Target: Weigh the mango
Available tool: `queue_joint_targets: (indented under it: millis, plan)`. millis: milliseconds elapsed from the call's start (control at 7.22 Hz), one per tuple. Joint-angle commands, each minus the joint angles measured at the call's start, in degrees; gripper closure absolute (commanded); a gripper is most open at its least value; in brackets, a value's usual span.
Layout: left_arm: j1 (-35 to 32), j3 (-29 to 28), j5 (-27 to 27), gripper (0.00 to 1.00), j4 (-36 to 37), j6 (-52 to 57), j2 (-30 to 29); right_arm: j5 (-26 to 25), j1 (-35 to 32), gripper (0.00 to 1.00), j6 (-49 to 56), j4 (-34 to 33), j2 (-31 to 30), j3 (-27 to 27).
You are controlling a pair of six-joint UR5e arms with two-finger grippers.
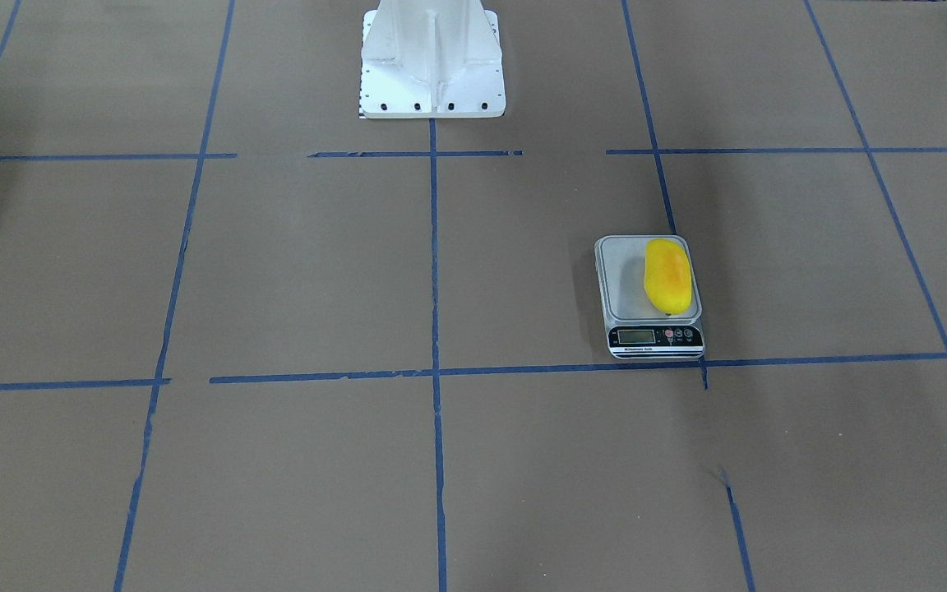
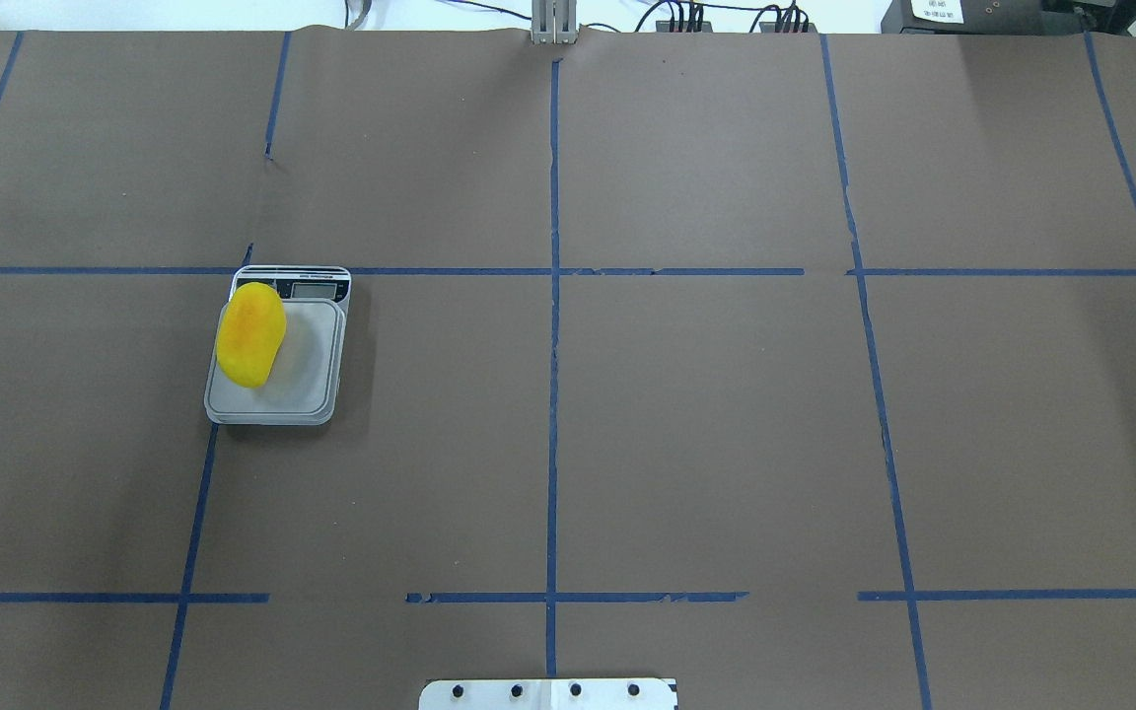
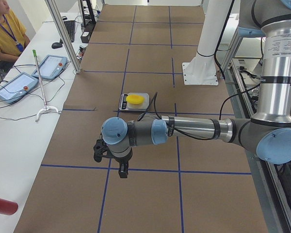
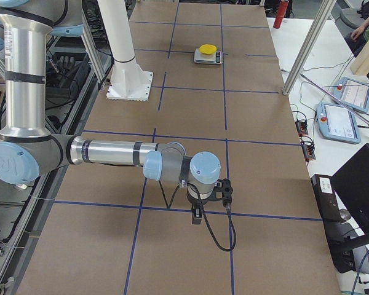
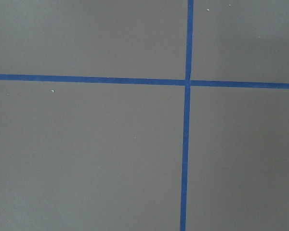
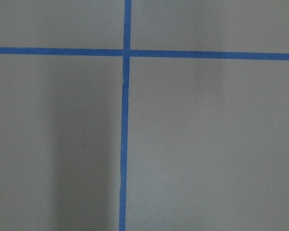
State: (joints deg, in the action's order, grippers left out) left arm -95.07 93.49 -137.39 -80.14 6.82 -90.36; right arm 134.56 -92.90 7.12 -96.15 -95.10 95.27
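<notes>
The mango point(image 1: 668, 275), bright yellow with an orange blush, lies on the platform of a small grey digital scale point(image 1: 626, 305), toward one side of it. Both also show in the overhead view, the mango point(image 2: 250, 333) on the scale point(image 2: 317, 390), and small in the side views point(image 3: 135, 99) point(image 4: 206, 48). My left gripper point(image 3: 121, 171) hangs over the brown table well short of the scale. My right gripper point(image 4: 197, 215) hangs far from it at the table's other end. Both show only in the side views, so I cannot tell if they are open or shut. Both wrist views show only bare table with blue tape.
The robot's white base point(image 1: 432, 74) stands at the table's middle edge. Blue tape lines point(image 2: 553, 296) grid the brown table. A side bench holds tablets point(image 3: 48, 65) and cables, with an operator point(image 3: 2, 29) seated there.
</notes>
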Motion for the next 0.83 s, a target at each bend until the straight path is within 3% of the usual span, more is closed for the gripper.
queue_joint_targets:
  millis: [0, 692]
  plan:
    - [0.32, 0.20, 0.01, 0.00, 0.07, -0.05, -0.08, 0.00, 0.00, 0.00, 0.00, 0.00, 0.00, 0.00]
    - [0.32, 0.82, 0.10, 0.00, 0.07, 0.04, -0.08, 0.00, 0.00, 0.00, 0.00, 0.00, 0.00, 0.00]
